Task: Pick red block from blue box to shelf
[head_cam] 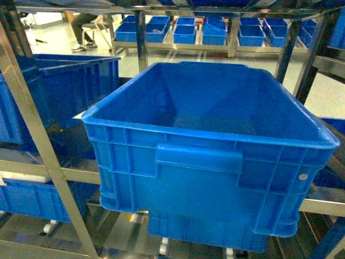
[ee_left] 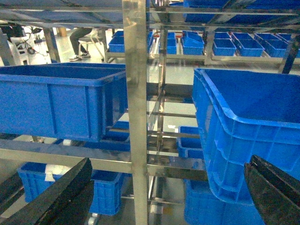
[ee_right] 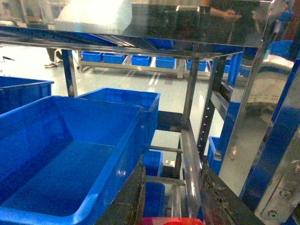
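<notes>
Red block (ee_right: 172, 221) sits pinched in the right gripper (ee_right: 171, 206); left gripper (ee_left: 164, 197) gapes wide; no legible writing.

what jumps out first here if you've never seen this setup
A big blue crate, apparently empty, fills the middle of the head view, sitting on a shiny steel shelf. In the right wrist view a bit of red shows at the bottom edge between the dark fingers. Rows of smaller blue bins sit far behind.

The ribbed crate (head_cam: 215, 162) is saturated bright blue all over, with a plain smooth interior. The shelf (ee_left: 138, 117) is shiny silver steel. A glossy red block (ee_right: 173, 221) shows between the black fingers (ee_right: 126, 201).
</notes>
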`<state>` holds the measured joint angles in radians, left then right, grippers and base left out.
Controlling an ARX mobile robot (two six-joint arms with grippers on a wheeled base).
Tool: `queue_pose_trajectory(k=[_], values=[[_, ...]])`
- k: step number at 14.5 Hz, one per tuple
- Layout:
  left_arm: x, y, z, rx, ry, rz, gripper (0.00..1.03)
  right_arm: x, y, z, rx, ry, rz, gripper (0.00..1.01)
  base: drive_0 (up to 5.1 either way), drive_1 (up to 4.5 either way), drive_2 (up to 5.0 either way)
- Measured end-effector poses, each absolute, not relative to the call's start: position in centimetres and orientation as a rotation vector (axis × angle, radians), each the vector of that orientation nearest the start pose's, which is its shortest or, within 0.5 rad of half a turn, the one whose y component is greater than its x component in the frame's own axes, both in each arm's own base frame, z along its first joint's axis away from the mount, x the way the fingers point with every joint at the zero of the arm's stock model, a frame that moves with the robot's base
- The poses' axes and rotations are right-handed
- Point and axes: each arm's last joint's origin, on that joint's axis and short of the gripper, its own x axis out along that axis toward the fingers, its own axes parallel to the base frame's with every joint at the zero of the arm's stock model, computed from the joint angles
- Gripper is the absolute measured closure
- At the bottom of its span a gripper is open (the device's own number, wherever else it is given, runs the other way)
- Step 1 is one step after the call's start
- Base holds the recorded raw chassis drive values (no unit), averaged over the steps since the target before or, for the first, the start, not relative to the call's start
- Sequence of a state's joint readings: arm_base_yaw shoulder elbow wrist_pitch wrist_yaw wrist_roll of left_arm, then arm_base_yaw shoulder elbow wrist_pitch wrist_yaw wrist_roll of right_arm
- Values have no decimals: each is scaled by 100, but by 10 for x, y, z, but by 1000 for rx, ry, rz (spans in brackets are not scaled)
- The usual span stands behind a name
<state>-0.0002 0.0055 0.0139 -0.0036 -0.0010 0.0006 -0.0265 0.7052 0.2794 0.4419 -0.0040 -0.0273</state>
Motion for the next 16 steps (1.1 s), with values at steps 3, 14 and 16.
queue_pose_trajectory(k=[3, 14, 16], values=[[97, 0, 167, 1, -4, 1, 5, 164, -4, 230, -28, -16, -23, 73, 0, 0, 0], [97, 0, 167, 1, -5, 1, 5, 164, -4, 230, -28, -16, -23, 73, 0, 0, 0], [97, 0, 167, 1, -4, 1, 5, 164, -4, 230, -28, -16, -23, 73, 0, 0, 0]])
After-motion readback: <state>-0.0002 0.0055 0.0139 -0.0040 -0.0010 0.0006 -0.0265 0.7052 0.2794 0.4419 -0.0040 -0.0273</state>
